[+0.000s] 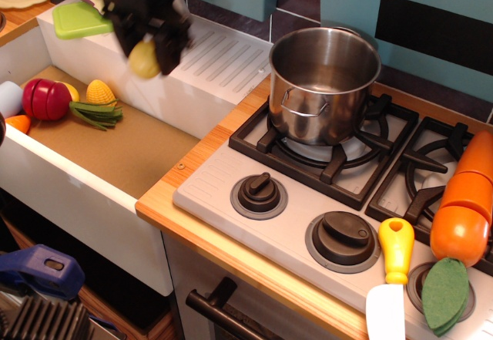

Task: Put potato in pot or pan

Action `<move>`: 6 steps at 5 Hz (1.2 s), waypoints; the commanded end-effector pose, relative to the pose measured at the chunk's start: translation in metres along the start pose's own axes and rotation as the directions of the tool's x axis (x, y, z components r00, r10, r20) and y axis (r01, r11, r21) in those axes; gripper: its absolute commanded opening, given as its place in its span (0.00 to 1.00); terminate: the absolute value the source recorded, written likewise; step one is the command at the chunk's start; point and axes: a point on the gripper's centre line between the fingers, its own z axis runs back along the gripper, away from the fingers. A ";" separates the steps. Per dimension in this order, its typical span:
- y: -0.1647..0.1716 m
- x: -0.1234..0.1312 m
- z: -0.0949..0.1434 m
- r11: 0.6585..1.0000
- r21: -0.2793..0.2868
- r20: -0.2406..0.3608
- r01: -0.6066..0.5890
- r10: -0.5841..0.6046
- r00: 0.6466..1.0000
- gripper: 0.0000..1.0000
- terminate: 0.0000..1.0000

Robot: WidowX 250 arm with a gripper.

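My gripper (148,56) is shut on the pale-yellow potato (143,59) and holds it in the air above the sink's right side, near the white drainboard. The gripper is blurred by motion. The tall shiny steel pot (323,82) stands on the back-left burner of the stove, to the right of the gripper, and looks empty inside.
The sink (108,151) holds a ridged yellow corn piece (100,93), a red-purple toy (46,99) and green leaves. A green cutting board (81,20) lies on the sink's back rim. A toy knife (391,278) and an orange carrot (466,201) lie on the stove's right.
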 end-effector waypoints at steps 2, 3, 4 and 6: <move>-0.068 0.034 0.061 0.999 0.017 0.077 -0.029 0.028 0.997 0.00 0.00; -0.081 0.036 0.076 0.997 0.055 0.082 -0.051 0.046 0.996 0.00 0.00; -0.089 0.037 0.086 0.997 0.041 0.078 -0.072 0.069 0.995 0.00 0.00; -0.123 0.031 0.086 0.988 -0.043 0.081 -0.146 0.149 0.986 1.00 0.00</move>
